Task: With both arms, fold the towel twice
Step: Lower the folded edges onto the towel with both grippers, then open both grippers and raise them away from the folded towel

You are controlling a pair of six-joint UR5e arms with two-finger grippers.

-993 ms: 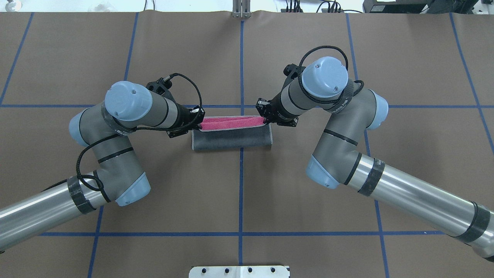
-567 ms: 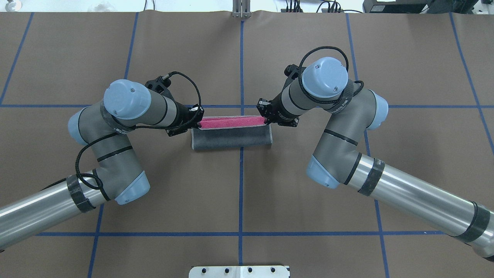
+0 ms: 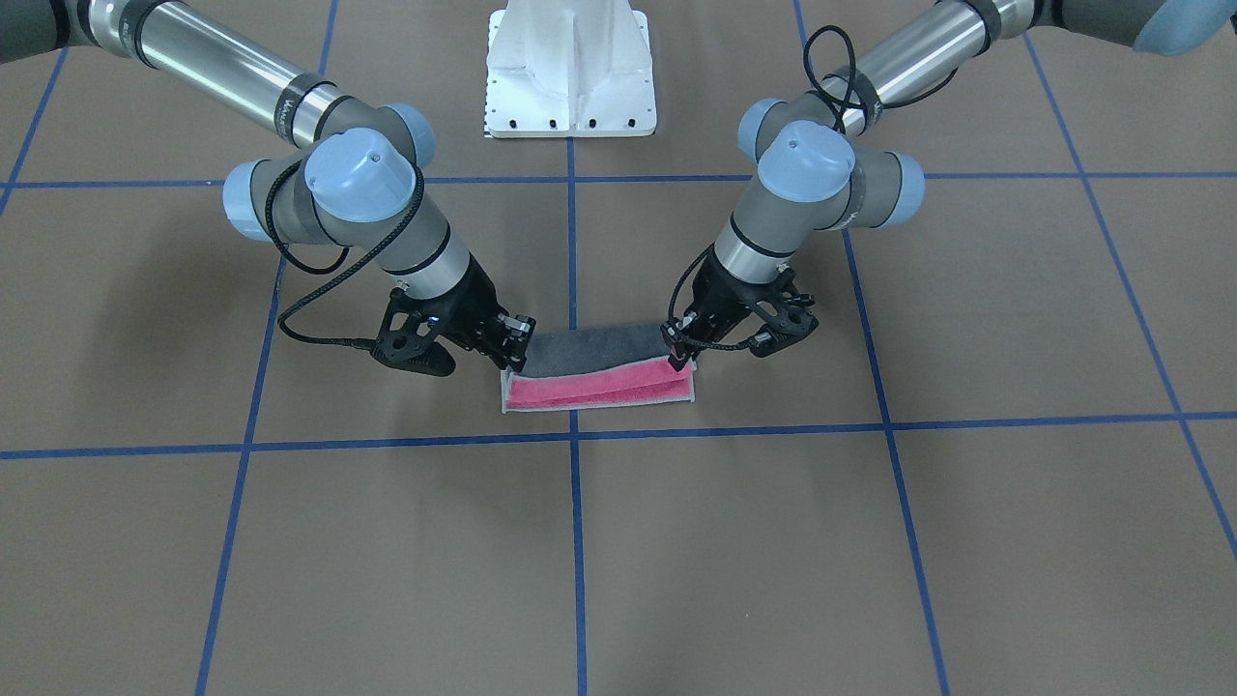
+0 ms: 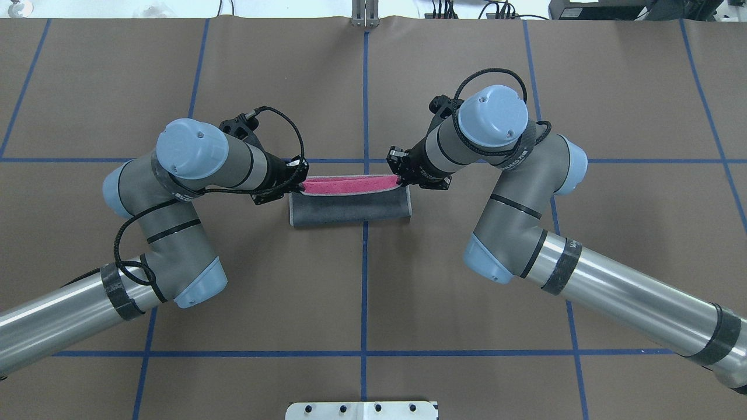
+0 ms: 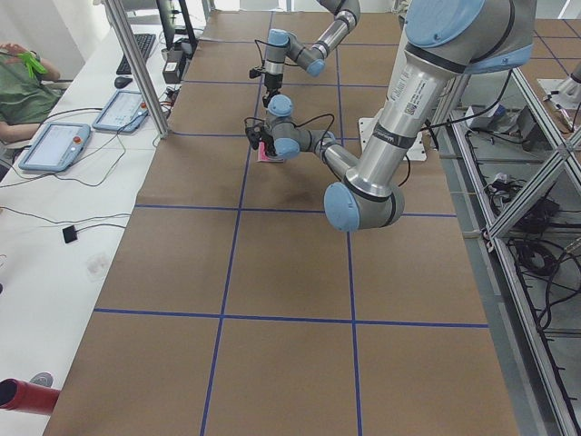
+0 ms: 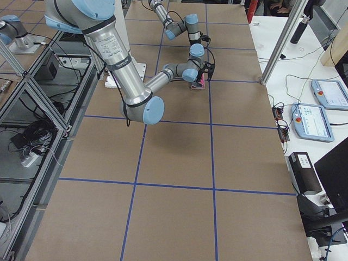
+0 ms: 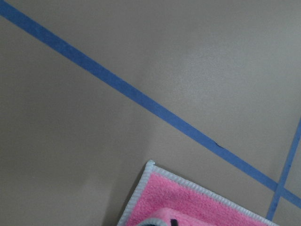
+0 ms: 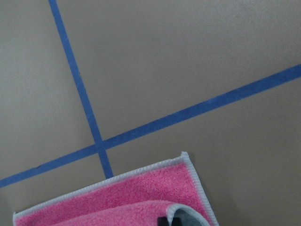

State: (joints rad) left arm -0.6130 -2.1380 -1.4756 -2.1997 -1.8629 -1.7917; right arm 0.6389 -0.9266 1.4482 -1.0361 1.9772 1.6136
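The towel lies mid-table, partly folded over: a dark grey face (image 4: 350, 209) toward me and a thin pink strip (image 4: 350, 185) along its far edge. In the front view the pink strip (image 3: 599, 387) shows two layers. My left gripper (image 4: 300, 185) is just opening at the towel's upper edge at its left end, and shows in the front view (image 3: 679, 360). My right gripper (image 4: 400, 179) is just opening at the same edge at the right end, and shows in the front view (image 3: 515, 362). Both wrist views show a pink corner (image 7: 188, 207) (image 8: 117, 197) on the table.
Brown table cover with blue tape grid lines (image 4: 365, 116). The white pedestal base (image 3: 570, 68) stands at my side of the table. Tablets (image 5: 54, 145) and cables lie on a side bench beyond the far edge. A metal post (image 4: 365, 14) stands at the far edge.
Both grippers have stayed in place and just begun to open. The visible pink strip has grown narrower and flatter.
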